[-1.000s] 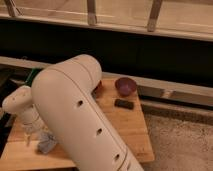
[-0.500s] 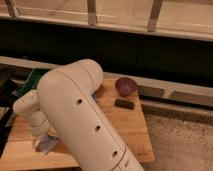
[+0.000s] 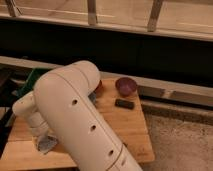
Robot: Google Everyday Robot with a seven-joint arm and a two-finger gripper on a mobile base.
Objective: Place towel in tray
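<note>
A grey-blue towel (image 3: 47, 144) lies crumpled on the wooden table (image 3: 127, 130) near its front left corner. My gripper (image 3: 41, 136) is at the end of the white wrist, right above the towel and touching or nearly touching it. My large white arm (image 3: 75, 115) fills the middle of the view and hides much of the table. The green tray (image 3: 31, 80) shows partly at the back left, behind the arm and apart from the towel.
A dark purple bowl (image 3: 126, 85) stands at the table's back right, with a small black block (image 3: 124, 104) in front of it. A red object (image 3: 99, 87) peeks out beside the arm. A dark ledge and railing run behind the table.
The arm has come down a little and the wrist has shifted slightly over the towel. The towel stays at the same spot on the table.
</note>
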